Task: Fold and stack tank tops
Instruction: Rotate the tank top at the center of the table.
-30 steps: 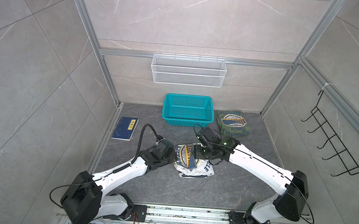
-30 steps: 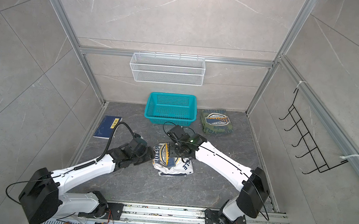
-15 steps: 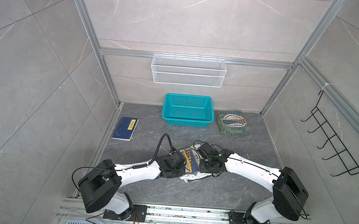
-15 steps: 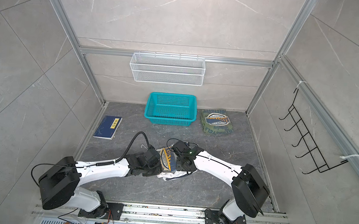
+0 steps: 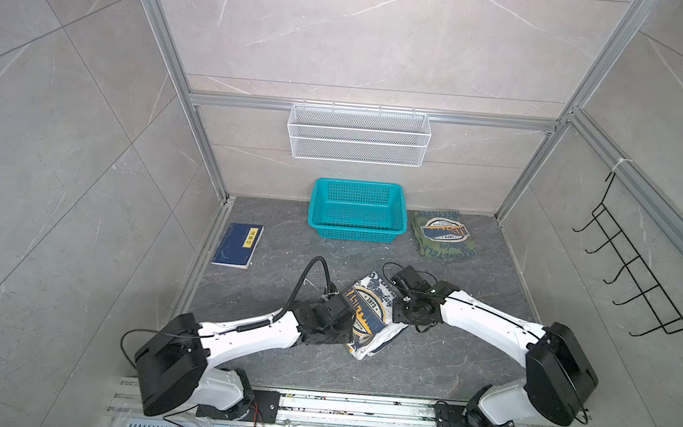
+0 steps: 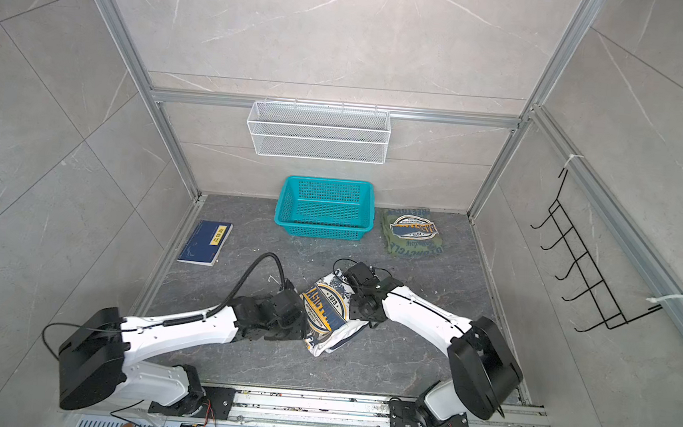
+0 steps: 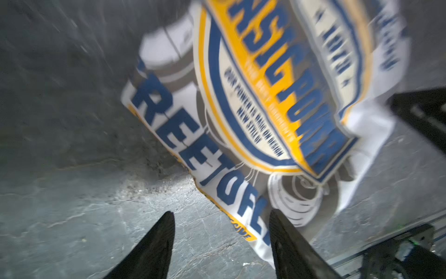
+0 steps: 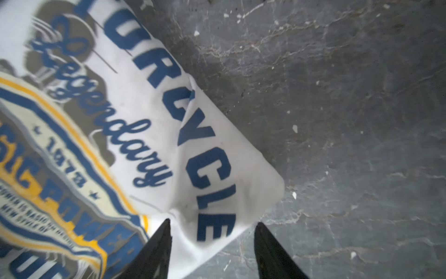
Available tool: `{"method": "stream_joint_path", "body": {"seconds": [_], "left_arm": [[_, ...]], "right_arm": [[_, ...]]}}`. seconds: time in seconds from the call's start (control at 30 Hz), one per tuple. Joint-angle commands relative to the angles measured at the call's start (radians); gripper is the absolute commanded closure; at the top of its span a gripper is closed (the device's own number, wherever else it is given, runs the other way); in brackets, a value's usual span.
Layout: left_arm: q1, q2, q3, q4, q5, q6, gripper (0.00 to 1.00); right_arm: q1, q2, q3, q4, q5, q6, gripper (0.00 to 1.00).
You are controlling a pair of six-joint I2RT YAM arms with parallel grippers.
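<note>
Since half a second ago both arms have eased apart, and the white tank top [image 5: 369, 314] lies flatter, badge up. In both top views it sits at lower centre, "1973" legible. The left arm [image 5: 251, 332] and right arm [image 6: 419, 312] stretch low at its sides. The olive tank top [image 6: 412, 232] lies folded at upper right, beside the teal basket [image 6: 321, 231].

Left wrist view: "POWER", "NEW STYLE OF". The left gripper [image 7: 220, 213] has its fingers spread, and the shirt's edge shows between them.

Right wrist view: "Legendary", "1973". The right gripper [image 8: 212, 221] is spread around a corner of the shirt.
</note>
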Motion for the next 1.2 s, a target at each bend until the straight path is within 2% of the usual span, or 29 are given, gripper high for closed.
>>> {"method": "stream_joint_path", "body": {"seconds": [0.0,0.07,0.17,0.23,0.33,0.57,0.7,0.8,0.97,1.03,1.17], "left_arm": [[0.138,-0.028,0.099,-0.055,0.0,0.183,0.33],[0.231,0.03,0.14,-0.024,0.059,0.241,0.33],[0.335,0.149,0.204,0.029,0.141,0.308,0.29],[0.364,0.23,0.239,0.072,0.196,0.346,0.27],[0.371,0.324,0.283,0.089,0.255,0.385,0.27],[0.367,0.407,0.232,0.208,0.383,0.348,0.26],[0.339,0.437,0.195,0.251,0.407,0.316,0.31],[0.303,0.435,0.163,0.271,0.389,0.295,0.35],[0.237,0.401,0.103,0.29,0.326,0.211,0.44],[0.188,0.383,0.093,0.282,0.284,0.172,0.44],[0.091,0.337,0.07,0.293,0.22,0.08,0.44]], "right_arm": [[0.002,-0.13,-0.037,-0.004,-0.039,0.084,0.37],[0.012,-0.189,-0.114,0.071,-0.101,0.185,0.34],[0.063,-0.245,-0.222,0.17,-0.118,0.358,0.27],[0.108,-0.277,-0.305,0.278,-0.123,0.47,0.26],[0.144,-0.258,-0.352,0.348,-0.122,0.533,0.25],[0.154,-0.143,-0.378,0.475,-0.153,0.521,0.26],[0.15,-0.15,-0.364,0.415,-0.115,0.504,0.29],[0.12,-0.192,-0.365,0.344,-0.076,0.478,0.33],[-0.036,-0.25,-0.407,0.303,-0.143,0.39,0.4],[-0.083,-0.287,-0.405,0.286,-0.172,0.324,0.38],[-0.09,-0.351,-0.312,0.152,-0.166,0.244,0.3]]}}
